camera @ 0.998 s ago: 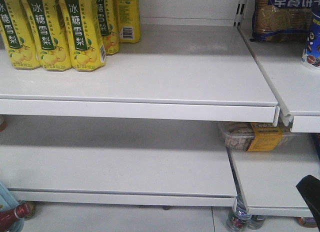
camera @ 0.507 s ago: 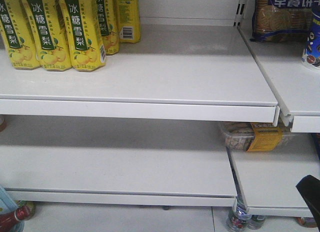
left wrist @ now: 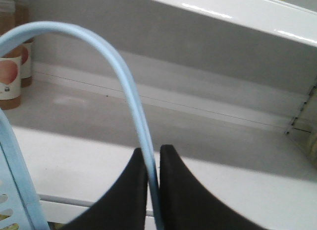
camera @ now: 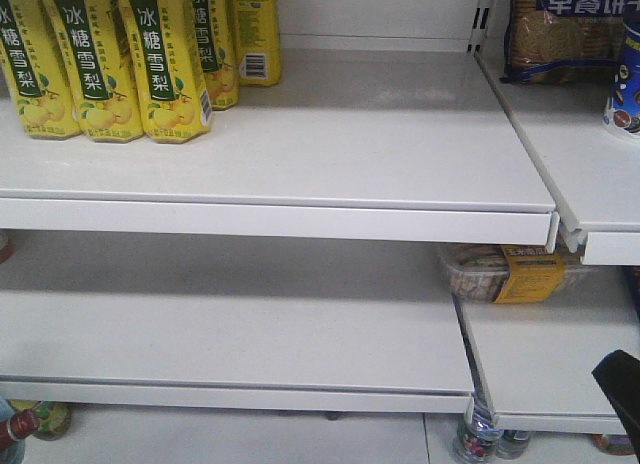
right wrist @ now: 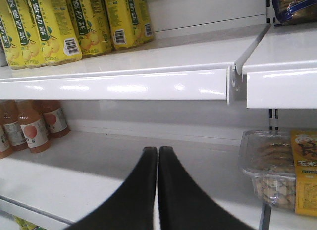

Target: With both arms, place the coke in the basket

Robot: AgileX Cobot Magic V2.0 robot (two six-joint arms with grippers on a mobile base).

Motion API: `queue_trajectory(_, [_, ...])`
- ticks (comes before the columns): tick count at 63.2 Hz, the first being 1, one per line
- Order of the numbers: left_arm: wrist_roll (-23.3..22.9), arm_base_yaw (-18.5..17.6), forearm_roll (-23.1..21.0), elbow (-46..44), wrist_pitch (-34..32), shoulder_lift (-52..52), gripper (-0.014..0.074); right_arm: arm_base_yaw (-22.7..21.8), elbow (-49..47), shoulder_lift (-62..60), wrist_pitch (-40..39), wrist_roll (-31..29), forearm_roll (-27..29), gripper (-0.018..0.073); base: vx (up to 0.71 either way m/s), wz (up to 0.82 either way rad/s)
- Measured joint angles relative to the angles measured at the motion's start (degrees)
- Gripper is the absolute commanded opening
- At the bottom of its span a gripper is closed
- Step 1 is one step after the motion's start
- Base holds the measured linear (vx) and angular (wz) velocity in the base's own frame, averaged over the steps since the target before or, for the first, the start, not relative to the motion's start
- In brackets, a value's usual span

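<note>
The left gripper (left wrist: 152, 183) is clamped on the thin pale-blue plastic handle (left wrist: 126, 86) of the light-blue basket (left wrist: 15, 190), whose slotted wall is seen at the near left. The right gripper (right wrist: 157, 190) is pressed shut with nothing between its black fingers (right wrist: 141, 195). A red-capped coke bottle (camera: 14, 430) is spotted at the bottom left corner, below the white lower shelf (camera: 240, 324). Yellow pear-drink cartons (camera: 160, 59) are lined up far left on the white upper shelf (camera: 380, 134), and a clear biscuit tub (right wrist: 277, 173) is parked to the right.
</note>
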Motion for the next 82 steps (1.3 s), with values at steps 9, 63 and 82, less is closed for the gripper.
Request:
queue_trajectory(9, [0.0,2.78,0.04,0.0,0.0,0.0,-0.0005,0.0,0.0,0.0,0.0,0.0,0.0,-0.0005,0.0,0.0])
queue_trajectory(63, [-0.19,3.94,7.28,0.0,-4.36,0.0,-0.0005,0.0,0.0,0.0,-0.05,0.0,0.0,-0.0005,0.0,0.0])
queue_trajectory(82, [-0.33,3.94,7.28,0.0,-4.36,0.0,-0.0005,0.0,0.0,0.0,-0.05,0.0,0.0,-0.0005,0.0,0.0])
